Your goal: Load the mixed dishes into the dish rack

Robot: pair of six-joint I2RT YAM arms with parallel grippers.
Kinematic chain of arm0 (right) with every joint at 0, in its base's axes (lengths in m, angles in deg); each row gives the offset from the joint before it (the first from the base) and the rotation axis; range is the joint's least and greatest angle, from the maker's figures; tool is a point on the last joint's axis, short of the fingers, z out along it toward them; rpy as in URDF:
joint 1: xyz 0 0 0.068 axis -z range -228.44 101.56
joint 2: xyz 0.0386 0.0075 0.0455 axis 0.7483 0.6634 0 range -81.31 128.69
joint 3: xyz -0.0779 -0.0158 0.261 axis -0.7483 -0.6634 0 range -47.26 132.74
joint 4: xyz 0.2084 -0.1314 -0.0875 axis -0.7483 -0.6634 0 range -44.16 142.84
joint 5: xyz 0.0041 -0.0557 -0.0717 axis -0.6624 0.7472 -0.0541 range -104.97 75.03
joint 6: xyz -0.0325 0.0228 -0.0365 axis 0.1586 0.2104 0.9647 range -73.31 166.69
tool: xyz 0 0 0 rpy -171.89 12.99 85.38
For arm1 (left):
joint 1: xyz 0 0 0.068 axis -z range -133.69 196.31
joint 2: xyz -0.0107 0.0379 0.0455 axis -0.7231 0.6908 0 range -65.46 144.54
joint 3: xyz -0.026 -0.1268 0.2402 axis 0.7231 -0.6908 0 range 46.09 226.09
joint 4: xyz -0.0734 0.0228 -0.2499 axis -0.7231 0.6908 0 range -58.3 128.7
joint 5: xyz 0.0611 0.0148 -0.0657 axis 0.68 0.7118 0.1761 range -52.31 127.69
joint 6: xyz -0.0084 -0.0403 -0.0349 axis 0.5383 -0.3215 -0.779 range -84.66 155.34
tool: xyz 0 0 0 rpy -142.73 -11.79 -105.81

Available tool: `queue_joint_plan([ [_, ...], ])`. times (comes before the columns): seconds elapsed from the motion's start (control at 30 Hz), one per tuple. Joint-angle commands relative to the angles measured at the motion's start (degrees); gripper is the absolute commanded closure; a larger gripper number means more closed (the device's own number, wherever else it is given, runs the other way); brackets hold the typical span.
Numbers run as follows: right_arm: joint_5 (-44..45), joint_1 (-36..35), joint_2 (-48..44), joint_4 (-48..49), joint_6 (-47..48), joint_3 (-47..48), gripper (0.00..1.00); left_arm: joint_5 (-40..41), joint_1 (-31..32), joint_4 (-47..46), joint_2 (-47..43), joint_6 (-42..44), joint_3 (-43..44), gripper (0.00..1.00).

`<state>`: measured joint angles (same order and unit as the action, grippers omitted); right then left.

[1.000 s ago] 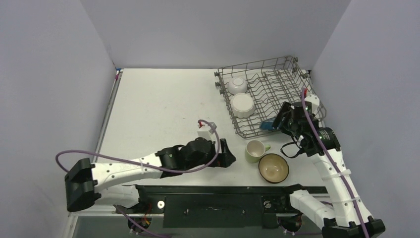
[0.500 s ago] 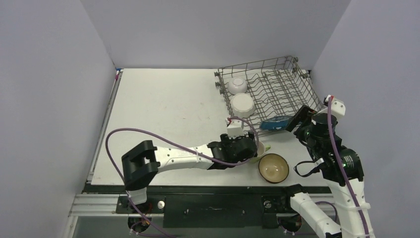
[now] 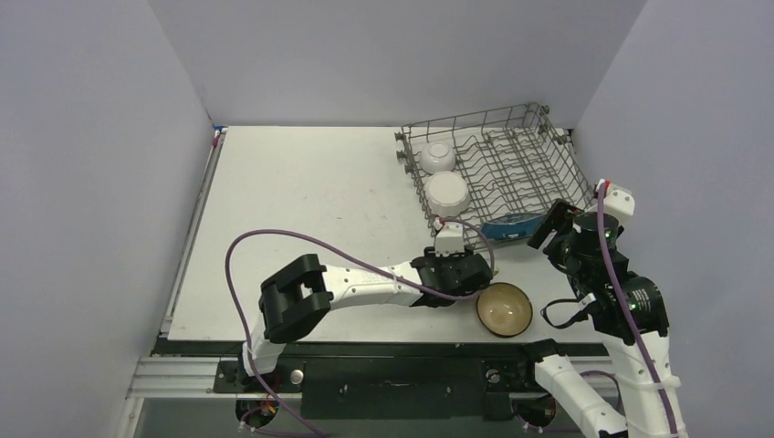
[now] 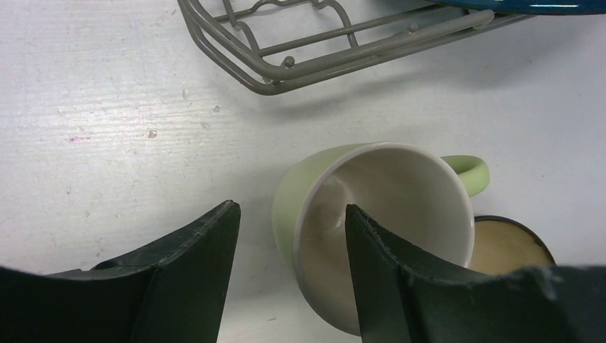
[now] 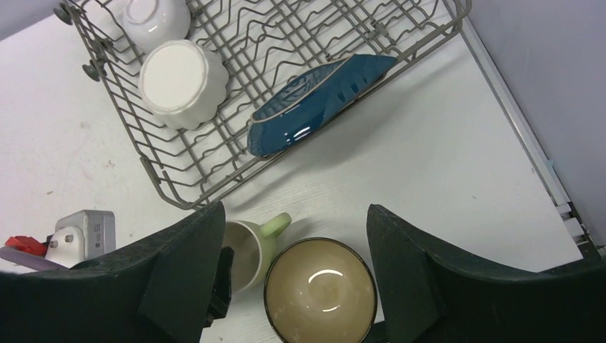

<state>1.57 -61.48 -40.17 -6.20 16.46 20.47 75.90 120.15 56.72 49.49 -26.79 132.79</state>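
Note:
The pale green mug stands on the table beside the brown bowl. My left gripper straddles the mug's near wall, one finger inside the cup and one outside. A gap still shows between the outer finger and the wall, so it is open. My right gripper hangs open and empty high above the bowl and mug. The grey wire dish rack holds the small white bowl, the white scalloped bowl and the dark blue dish, which leans at its near edge.
The rack's near corner lies just beyond the mug. The left arm stretches across the table's front. Grey walls close in on both sides, the right one near my right arm.
My left arm has swung right from mid-table to the mug, its jaws narrowing around the wall. My right gripper has pulled back from the rack, leaving the blue dish there.

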Motion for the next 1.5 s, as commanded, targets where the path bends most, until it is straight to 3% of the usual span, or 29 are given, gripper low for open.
queue_joint_plan([
  [0.0, 1.4, 0.6, -0.1, -0.1, 1.6, -1.2, 0.32, 0.7, 0.2, 3.2, 1.1, 1.0, 4.3, 0.49],
  [0.33, 0.6, 0.6, -0.2, -0.2, 1.6, -2.3, 0.32, -0.5, 0.1, 4.9, 3.1, 2.6, 7.0, 0.66],
  [0.63, 0.5, 0.6, 0.4, -0.3, 1.6, -2.1, 0.32, -1.1, -1.6, 4.4, -0.6, 5.0, 5.7, 1.00],
  [0.83, -1.4, 0.6, 2.1, -0.4, 2.3, -1.5, 0.32, -3.7, -4.0, 0.2, -11.0, 8.4, -1.9, 1.00],
  [0.9, -3.2, 0.6, 2.9, -0.2, 2.9, -1.1, 0.32, -9.1, -5.8, -3.5, -16.1, 12.3, -5.9, 1.00],
  [1.0, -8.5, 0.6, 4.1, 0.4, 3.7, 0.6, 0.32, -26.2, -9.1, -14.2, -25.2, 14.9, -12.4, 1.00],
  [1.17, -27.1, 1.1, 3.2, 8.2, 2.7, -0.6, 0.28, -50.8, -18.8, -31.6, -37.0, 13.0, -25.8, 1.00],
  [1.33, -46.3, 2.4, 4.4, 20.9, -5.2, -4.7, 0.27, -59.8, -25.6, -47.8, -49.7, 13.8, -35.1, 1.00],
  [1.47, -56.4, 2.2, 1.7, 41.1, -26.9, -11.4, 0.22, -58.9, -26.5, -52.4, -58.0, 25.2, -39.9, 1.00],
])
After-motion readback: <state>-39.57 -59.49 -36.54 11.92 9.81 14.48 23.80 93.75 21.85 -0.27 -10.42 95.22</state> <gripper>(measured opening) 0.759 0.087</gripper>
